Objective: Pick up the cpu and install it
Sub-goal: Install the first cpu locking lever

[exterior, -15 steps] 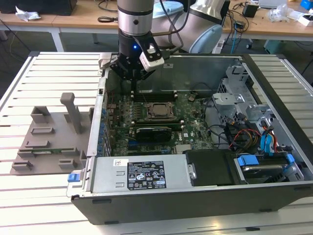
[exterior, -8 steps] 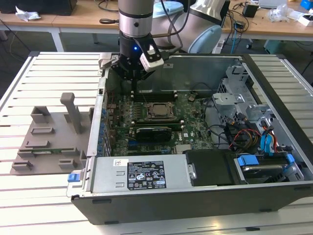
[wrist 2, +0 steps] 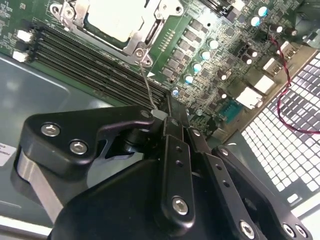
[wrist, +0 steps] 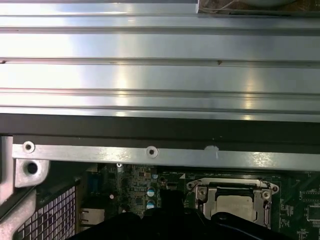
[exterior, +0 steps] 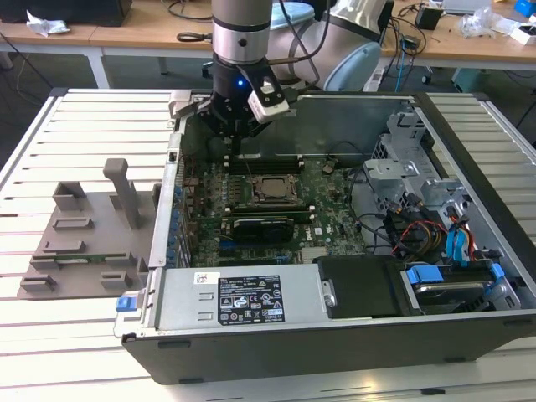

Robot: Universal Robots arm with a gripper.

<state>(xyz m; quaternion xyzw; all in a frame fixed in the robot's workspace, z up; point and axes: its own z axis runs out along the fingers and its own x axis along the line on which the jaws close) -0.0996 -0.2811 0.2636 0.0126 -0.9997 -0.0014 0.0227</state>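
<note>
Pale silver-grey square cpu (wrist 2: pixel 116 20), in socket frame (wrist 2: pixel 150 37), fingers (wrist 2: pixel 172 127) pinching lever (wrist 2: pixel 146 85)

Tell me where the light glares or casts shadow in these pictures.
First wrist view: light glares in white patches on the table slats. Second wrist view: the cpu looks washed pale, the gripper dark in front. Exterior view: even light, with dimmer shade inside the computer case below the arm.
</note>
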